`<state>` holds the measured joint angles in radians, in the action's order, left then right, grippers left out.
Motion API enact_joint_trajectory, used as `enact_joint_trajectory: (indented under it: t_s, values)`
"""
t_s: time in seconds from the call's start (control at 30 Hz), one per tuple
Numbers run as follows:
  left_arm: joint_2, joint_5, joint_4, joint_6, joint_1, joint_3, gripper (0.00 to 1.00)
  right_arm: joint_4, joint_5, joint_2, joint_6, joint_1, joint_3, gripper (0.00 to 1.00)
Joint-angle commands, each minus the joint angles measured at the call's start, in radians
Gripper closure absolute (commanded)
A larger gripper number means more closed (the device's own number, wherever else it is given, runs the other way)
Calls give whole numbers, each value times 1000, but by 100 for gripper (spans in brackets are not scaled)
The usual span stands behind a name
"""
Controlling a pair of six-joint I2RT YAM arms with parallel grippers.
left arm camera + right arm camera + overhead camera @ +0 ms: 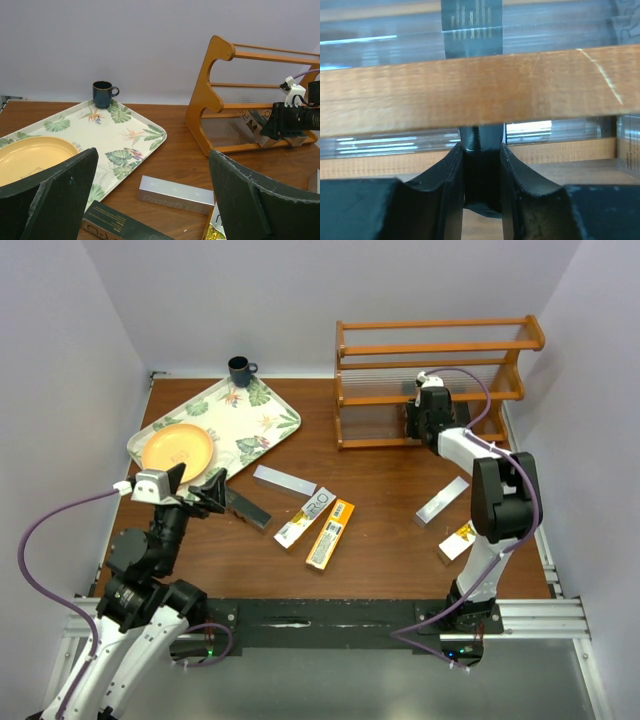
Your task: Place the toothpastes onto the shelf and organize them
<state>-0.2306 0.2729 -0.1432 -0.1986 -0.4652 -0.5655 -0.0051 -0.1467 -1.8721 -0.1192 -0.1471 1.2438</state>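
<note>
Right gripper point(481, 159): the fingers point(451, 190) are drawn in almost fully and a black toothpaste box point(472, 25) is pinched between them by its narrow sides. The box is seen running straight ahead from the fingertips, passing behind a wooden rail of the shelf point(440, 345), with its far end showing above that rail. The fingertips are held just short of the rail, at the shelf's lower part.

Left gripper point(198, 486): the fingers point(55, 195) are spread wide and nothing is held between them. A second black box point(120, 225) is seen flat on the table point(380, 540), just ahead of the left finger. A silver box point(175, 195) is noted ahead, in the gap between the two fingers. An orange-yellow box point(214, 231) is partly hidden by the right finger.

A second silver box point(442, 500) and an orange-and-white box point(458, 540) are recorded on the table, well behind the right fingers.
</note>
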Motion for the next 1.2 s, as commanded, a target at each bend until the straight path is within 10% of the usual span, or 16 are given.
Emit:
enact_joint_trajectory:
  t_s: [0.0, 0.97, 1.17]
  values:
    - [-12, -9, 30, 5, 3, -20, 2, 56, -22, -1, 7, 14, 59, 68]
    - [5, -17, 31, 5, 5, -19, 2, -30, 101, 329, -80, 20, -164, 2]
    - [-3, -15, 31, 5, 5, -19, 2, -30, 145, 451, -80, -54, -279, 2]
